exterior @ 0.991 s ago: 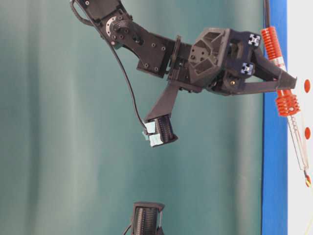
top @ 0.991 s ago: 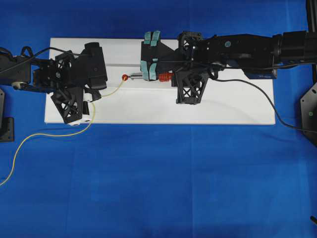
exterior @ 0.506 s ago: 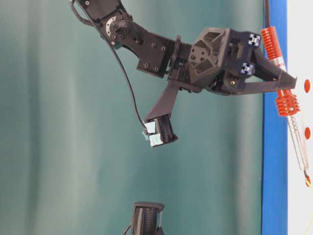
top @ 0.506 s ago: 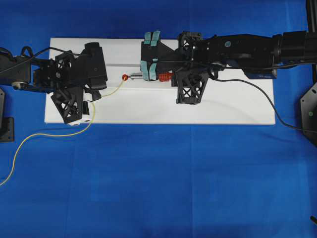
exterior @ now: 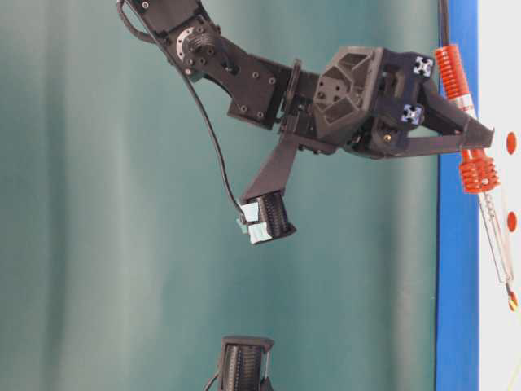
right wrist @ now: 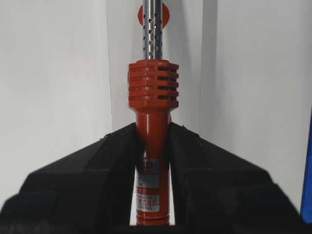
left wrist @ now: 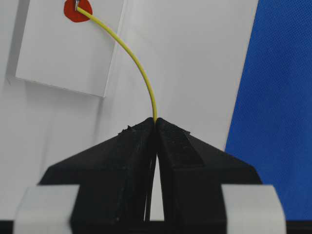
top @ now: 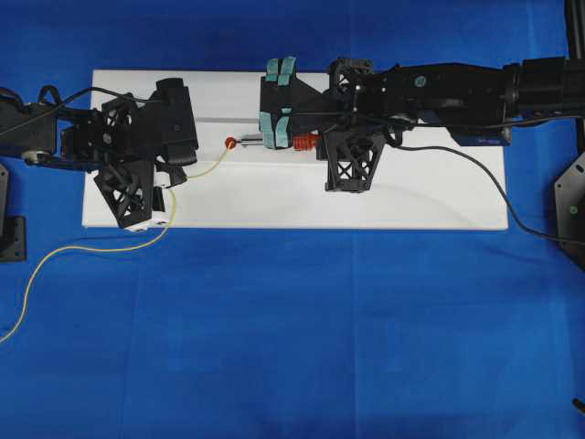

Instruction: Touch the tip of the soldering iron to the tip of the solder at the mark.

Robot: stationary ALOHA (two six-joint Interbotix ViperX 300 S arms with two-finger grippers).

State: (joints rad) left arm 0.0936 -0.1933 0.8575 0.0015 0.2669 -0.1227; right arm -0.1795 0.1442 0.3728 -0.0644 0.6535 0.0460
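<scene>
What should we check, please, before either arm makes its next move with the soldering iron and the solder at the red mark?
1. Left end effector shut on the solder: ok, the wire comes out from between its closed tips.
2. Right end effector shut on the soldering iron: ok, both fingers clamp the red handle.
3. Solder tip on the red mark: ok in the left wrist view.
4. Iron tip at the solder tip: ok, a dark point meets the wire's end on the mark.
5. Iron aligned toward the mark: ok, its shaft points straight at the red spot in the right wrist view.
6. Trailing solder free on the blue cloth: ok, loose and unsnagged.
</scene>
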